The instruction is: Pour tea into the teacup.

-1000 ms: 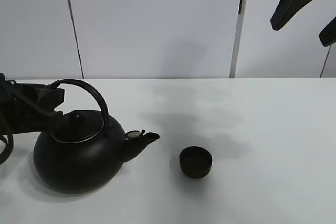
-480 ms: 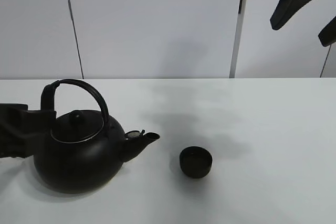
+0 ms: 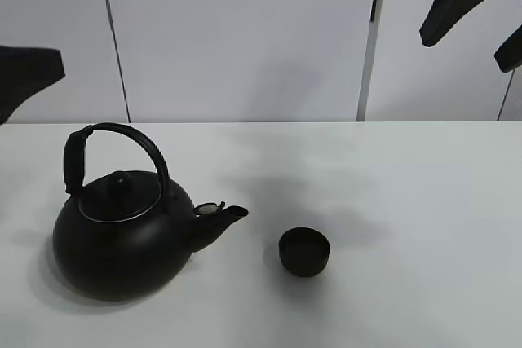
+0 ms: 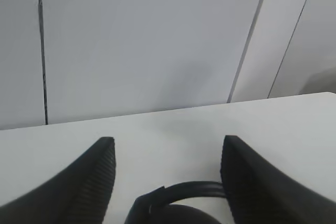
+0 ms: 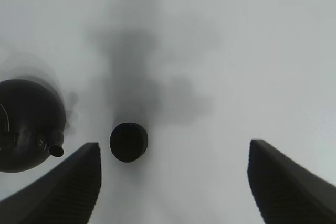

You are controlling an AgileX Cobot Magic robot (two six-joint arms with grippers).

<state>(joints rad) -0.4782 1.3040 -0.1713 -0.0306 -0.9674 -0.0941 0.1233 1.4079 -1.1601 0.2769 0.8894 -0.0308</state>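
Teacup (image 3: 304,251) sits unobstructed beside kettle (image 3: 122,230) spout; both grippers spread, empty.

**Black ware on a white table**

The teacup (image 3: 304,251) was matte black, as was the kettle (image 3: 122,234), with a thin silvery ring around its lid. The table (image 3: 408,201) was plain white. Below the left gripper (image 4: 167,171), whose black fingers (image 4: 84,182) bore fine ribbing, the kettle's handle showed black.

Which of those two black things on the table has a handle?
The big round kettle, with an arched handle over its lid. The small teacup beside its spout has none.
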